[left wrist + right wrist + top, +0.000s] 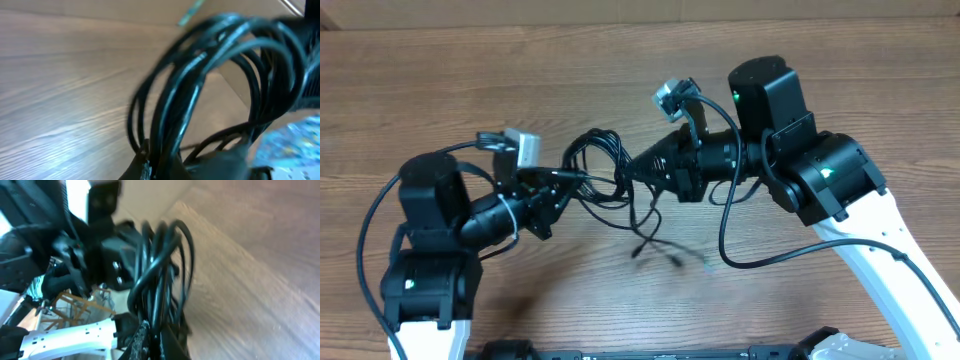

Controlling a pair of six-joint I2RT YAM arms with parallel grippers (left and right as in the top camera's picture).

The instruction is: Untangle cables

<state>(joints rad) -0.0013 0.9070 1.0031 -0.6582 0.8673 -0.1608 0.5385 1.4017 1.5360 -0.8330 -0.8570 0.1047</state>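
The cables [603, 165] are a bundle of thin black loops held above the wooden table [440, 90] between both grippers, with loose strands and a plug end [675, 258] hanging down in the air. My left gripper [563, 180] is shut on the left side of the bundle; its wrist view shows the strands [200, 85] running up from its jaws [160, 167]. My right gripper [638, 168] is shut on the right side; the loops [160, 270] rise from its jaws [152, 340], with the left arm [65, 250] just behind.
The two arms face each other closely over the table's middle. A thicker black wire [735, 235] fixed to the right arm loops down beside it. The left arm's own wire [370, 225] curves at the left.
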